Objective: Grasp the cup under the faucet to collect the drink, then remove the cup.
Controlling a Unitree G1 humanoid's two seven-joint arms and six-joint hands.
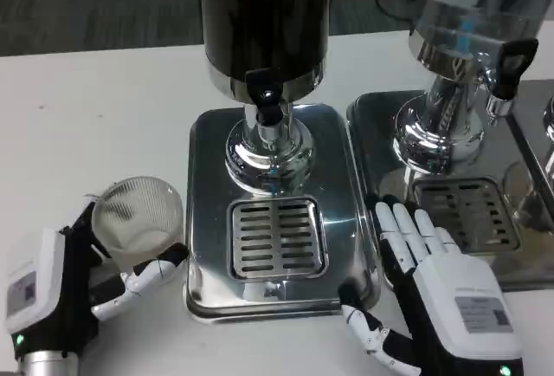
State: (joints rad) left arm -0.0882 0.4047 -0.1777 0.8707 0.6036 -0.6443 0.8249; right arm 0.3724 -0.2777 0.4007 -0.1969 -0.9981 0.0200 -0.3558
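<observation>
One cup (137, 211), gripped in the left hand (52, 294), sits left of the grille (277, 237); slide it upright under the faucet (266, 99). Right hand (433, 294) rests flat, fingers apart.

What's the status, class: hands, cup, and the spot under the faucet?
Left hand grips clear cup, beside the tray, not yet under the dark dispenser's faucet. Right hand open, fingers on tray edge. Drip grate unobstructed.
</observation>
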